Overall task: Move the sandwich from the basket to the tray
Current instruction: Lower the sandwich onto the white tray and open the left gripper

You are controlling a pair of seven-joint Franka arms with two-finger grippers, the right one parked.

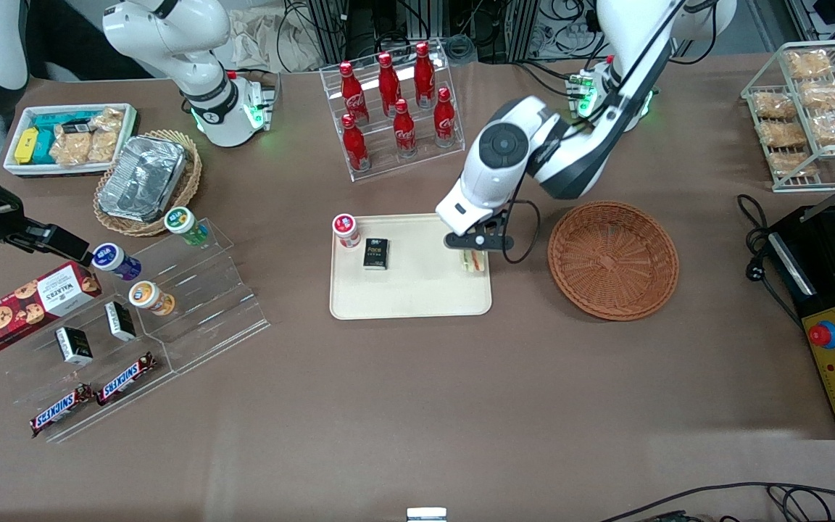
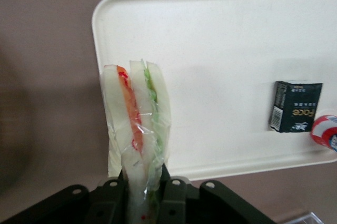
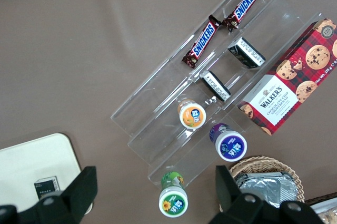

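My left gripper [image 1: 473,250] is shut on the sandwich [image 1: 472,260], a wrapped white-bread wedge with red and green filling, and holds it over the edge of the cream tray [image 1: 417,301] that lies toward the basket. In the left wrist view the sandwich [image 2: 138,124] stands clamped between the black fingers [image 2: 174,195], above the tray's corner [image 2: 210,50]. The round reddish-brown wicker basket [image 1: 612,259] sits beside the tray, toward the working arm's end, with nothing in it.
On the tray lie a black box [image 1: 375,253] and a red-capped jar [image 1: 346,230]. A rack of red bottles [image 1: 396,109] stands farther from the front camera. A clear stepped display [image 1: 142,319] with snacks lies toward the parked arm's end. A black appliance [image 1: 834,304] is at the working arm's end.
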